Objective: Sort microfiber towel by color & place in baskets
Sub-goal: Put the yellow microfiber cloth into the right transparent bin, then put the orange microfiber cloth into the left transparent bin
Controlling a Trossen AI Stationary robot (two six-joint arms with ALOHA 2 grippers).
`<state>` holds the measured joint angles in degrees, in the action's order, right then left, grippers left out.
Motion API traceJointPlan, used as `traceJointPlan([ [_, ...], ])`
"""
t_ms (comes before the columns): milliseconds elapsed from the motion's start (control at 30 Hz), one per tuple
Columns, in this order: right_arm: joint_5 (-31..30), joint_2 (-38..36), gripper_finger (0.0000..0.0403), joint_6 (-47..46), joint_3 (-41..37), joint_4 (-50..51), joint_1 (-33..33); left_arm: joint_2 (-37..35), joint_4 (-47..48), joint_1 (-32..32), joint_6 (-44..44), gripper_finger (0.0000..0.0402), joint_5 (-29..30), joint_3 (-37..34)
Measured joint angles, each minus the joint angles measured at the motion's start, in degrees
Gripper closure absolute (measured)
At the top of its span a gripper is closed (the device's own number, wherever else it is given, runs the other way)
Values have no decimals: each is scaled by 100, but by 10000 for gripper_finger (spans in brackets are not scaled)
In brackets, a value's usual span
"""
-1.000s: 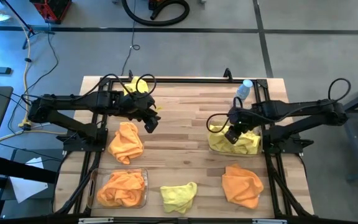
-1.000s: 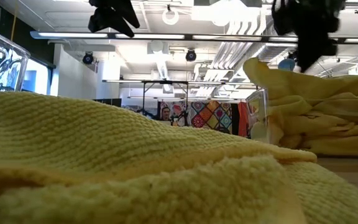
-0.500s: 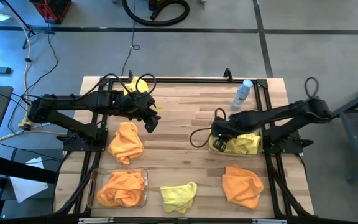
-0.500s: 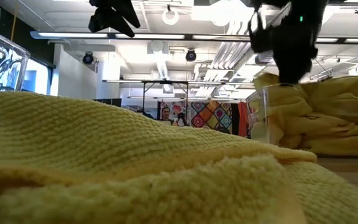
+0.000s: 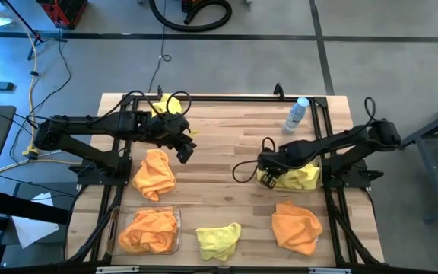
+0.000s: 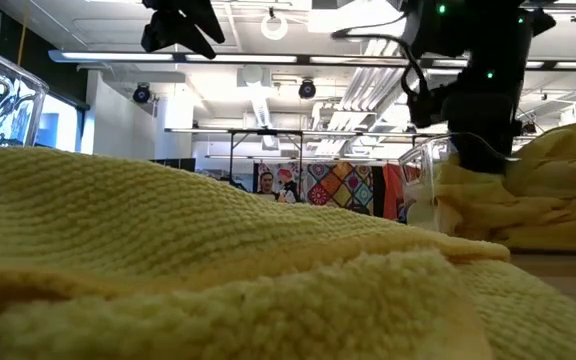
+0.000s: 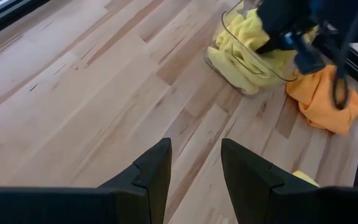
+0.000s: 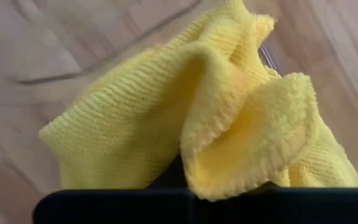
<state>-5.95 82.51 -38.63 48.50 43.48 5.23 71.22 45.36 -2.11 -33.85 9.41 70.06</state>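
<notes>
Towels partly sorted: yellow ones heaped in the right basket (image 5: 310, 180), orange in the left basket (image 5: 115, 237); I judge four still to go, two orange (image 5: 296, 225) and two yellow (image 5: 219, 240) loose on the table (image 5: 226, 137). Right gripper (image 5: 267, 176) sits at its basket's edge, yellow cloth bunched soft and ribbed against it, grip impossible to tell. Left gripper (image 7: 194, 163) hangs spread and empty above the table.
</notes>
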Motion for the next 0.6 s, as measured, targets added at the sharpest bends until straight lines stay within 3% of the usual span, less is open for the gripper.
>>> traceJointPlan([
  [233,-1,-899,372,-138,2,42,2,2,121,0,-22,275,15,0],
  [600,42,-2450,276,-301,6,569,4,2,229,207,-1059,275,241,2],
])
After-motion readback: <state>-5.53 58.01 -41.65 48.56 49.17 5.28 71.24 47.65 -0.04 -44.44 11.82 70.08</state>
